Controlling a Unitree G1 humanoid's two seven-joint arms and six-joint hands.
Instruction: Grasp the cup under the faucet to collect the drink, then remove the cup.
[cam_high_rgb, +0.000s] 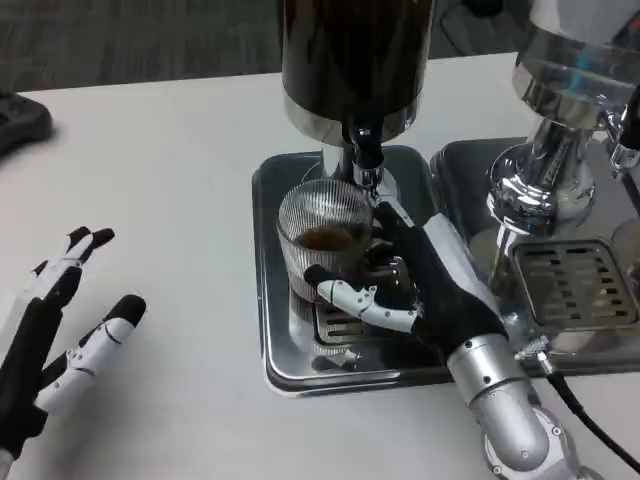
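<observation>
Ribbed clear glass cup (322, 243) stands on the steel drip tray (275, 330), just left of the faucet (366, 150) of the dark drink dispenser (355, 60), with a little brown drink in the bottom. Right robot hand (415, 290) wraps the cup's right side, thumb across the lower front wall, other fingers behind: closing on it. Likely rigid, fragile glass, light with so little liquid; the vertical ribs should help friction, but wet glass can slip. Best hold is mid-wall, kept upright to avoid a spill. Tray is shiny, raised rim, slotted grate (335, 322) beside the cup's base. Left robot hand (55, 330) is spread above the white surface (160, 160), well left of the cup, holding nothing. Chrome second dispenser (560, 150) stands right of the cup.
</observation>
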